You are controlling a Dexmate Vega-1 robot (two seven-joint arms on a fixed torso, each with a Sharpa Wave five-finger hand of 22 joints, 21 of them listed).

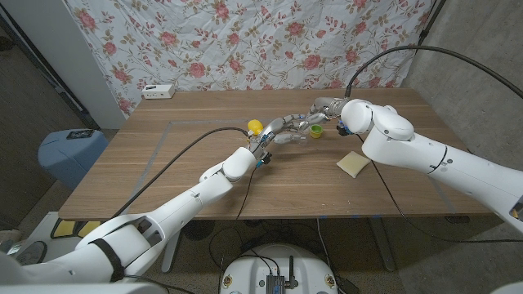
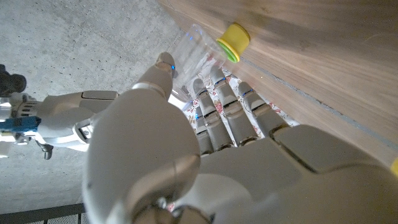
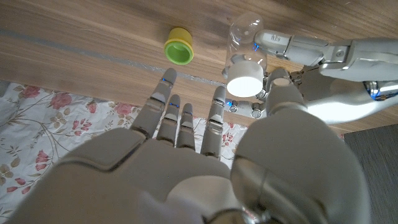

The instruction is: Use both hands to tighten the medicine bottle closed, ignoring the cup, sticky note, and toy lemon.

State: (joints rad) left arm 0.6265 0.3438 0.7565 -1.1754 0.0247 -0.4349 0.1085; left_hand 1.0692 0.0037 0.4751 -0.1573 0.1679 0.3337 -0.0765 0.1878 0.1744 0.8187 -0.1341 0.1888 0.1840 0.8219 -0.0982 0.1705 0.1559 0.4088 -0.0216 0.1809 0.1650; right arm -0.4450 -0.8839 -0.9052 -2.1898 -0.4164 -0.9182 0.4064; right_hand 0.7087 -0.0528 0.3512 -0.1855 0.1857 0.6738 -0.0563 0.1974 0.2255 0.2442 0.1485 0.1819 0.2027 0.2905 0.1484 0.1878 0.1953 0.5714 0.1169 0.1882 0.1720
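Observation:
The medicine bottle point(image 3: 244, 37) is clear with a white cap point(image 3: 244, 78). My left hand point(image 1: 278, 131) grips its body near the table's middle, fingers wrapped round it point(image 2: 214, 93); the bottle point(image 2: 189, 50) lies tilted above the wood. My right hand point(image 1: 327, 107) hovers just behind it with fingers spread and nothing in them point(image 3: 186, 124). Its thumb point(image 3: 280, 84) sits close beside the cap; I cannot tell whether it touches.
A small yellow-green cup point(image 1: 315, 131) stands just right of the hands point(image 3: 178, 50). The toy lemon point(image 1: 255, 126) lies left of my left hand. A yellow sticky note point(image 1: 353, 163) lies under my right forearm. A white box point(image 1: 158, 91) sits at the back left edge.

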